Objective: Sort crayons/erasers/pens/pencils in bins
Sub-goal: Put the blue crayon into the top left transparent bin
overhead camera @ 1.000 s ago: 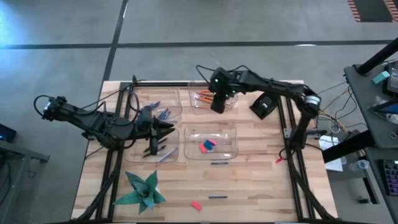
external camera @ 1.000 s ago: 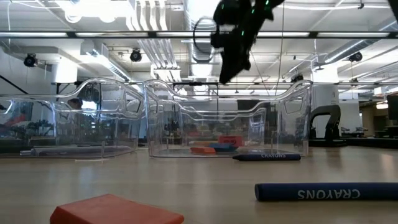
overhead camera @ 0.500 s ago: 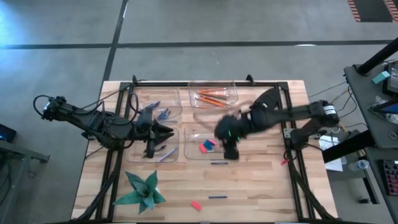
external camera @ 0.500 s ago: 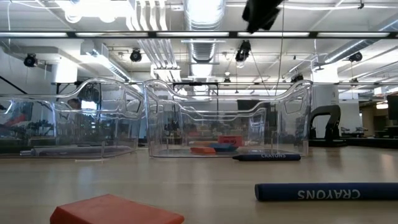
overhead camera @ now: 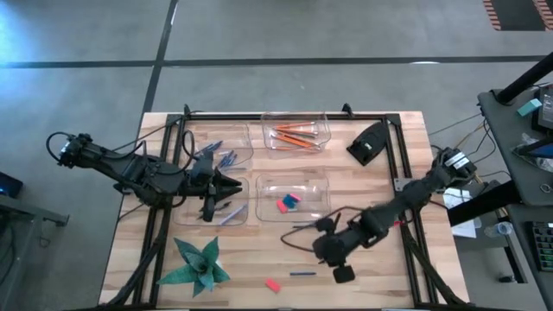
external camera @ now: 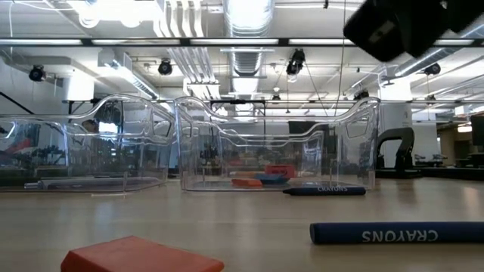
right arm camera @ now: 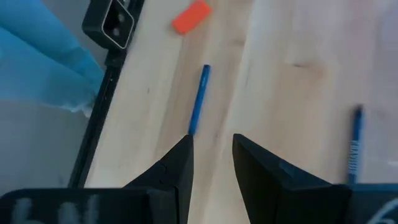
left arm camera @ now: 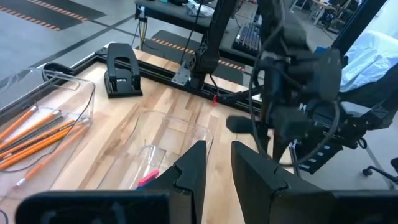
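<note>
My right gripper (overhead camera: 340,269) (right arm camera: 211,146) hovers open near the table's near edge, above and just right of a blue crayon (overhead camera: 301,273) (right arm camera: 198,107) lying flat on the wood. A second crayon (overhead camera: 304,226) (external camera: 325,190) lies in front of the near-right bin (overhead camera: 321,207), which holds red and blue erasers (overhead camera: 287,202). A red eraser (overhead camera: 273,284) (right arm camera: 191,17) lies loose by the near edge. Orange pencils (overhead camera: 294,135) lie in the far-right bin. My left gripper (overhead camera: 210,200) (left arm camera: 216,155) waits open over the near-left bin (overhead camera: 232,212).
A green leafy plant (overhead camera: 200,263) sits at the near-left corner. A black stapler-like object (overhead camera: 369,142) lies at the far right. The far-left bin (overhead camera: 218,152) holds dark and blue sticks. Bare wood shows between the near bins and the near edge.
My right gripper has swung from above the far-right pencil bin toward the table's near edge, passing over the eraser bin, and now hangs over the loose crayon near that edge. Nothing on the table has moved.
</note>
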### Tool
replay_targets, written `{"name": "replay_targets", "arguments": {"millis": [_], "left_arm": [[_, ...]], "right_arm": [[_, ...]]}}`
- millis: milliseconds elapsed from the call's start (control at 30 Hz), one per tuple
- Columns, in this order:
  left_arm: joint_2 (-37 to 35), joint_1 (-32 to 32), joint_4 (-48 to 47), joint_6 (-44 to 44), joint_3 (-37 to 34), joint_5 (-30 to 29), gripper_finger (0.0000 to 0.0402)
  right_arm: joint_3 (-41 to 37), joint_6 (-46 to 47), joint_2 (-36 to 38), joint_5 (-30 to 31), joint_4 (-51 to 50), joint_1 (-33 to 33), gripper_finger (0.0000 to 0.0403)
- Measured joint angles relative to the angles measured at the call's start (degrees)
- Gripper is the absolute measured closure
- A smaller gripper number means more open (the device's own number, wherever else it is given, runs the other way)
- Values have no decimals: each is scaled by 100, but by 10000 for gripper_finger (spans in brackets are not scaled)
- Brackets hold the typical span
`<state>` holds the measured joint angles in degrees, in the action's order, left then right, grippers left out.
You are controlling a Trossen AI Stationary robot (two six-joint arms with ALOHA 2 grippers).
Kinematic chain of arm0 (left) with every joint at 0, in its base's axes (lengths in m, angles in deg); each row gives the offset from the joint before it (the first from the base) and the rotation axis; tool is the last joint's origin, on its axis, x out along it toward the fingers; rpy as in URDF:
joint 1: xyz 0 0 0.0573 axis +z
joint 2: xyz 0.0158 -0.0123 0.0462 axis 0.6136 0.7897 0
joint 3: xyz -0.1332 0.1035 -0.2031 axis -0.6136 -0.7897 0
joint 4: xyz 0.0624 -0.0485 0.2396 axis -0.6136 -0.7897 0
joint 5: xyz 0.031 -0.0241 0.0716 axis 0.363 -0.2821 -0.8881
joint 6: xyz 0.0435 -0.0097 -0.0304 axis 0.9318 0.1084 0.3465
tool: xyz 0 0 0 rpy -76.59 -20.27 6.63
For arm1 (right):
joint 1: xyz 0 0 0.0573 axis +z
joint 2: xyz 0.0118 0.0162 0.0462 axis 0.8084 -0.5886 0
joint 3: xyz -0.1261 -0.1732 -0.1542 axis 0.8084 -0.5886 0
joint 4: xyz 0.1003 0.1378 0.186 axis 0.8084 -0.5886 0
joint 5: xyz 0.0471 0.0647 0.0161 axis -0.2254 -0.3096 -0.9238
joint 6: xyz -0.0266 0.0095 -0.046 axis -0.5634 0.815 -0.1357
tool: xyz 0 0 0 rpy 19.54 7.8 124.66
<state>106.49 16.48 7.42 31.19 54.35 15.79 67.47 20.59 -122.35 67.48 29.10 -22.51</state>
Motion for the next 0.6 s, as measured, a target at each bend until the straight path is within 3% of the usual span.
{"name": "replay_targets", "arguments": {"millis": [133, 300, 533, 600], "left_arm": [[22, 0, 4, -2, -9, 0, 340], [36, 0, 12, -8, -15, 6, 340], [59, 0, 26, -342, -15, 11, 340], [59, 0, 26, -518, -15, 36, 340]], "right_arm": [[-399, 107, -263, 183, 821, 191, 300], [-478, 349, -815, 341, 1019, 222, 300], [167, 423, -1699, 363, 1090, 416, 300], [400, 365, -1902, 640, 1075, 483, 300]]}}
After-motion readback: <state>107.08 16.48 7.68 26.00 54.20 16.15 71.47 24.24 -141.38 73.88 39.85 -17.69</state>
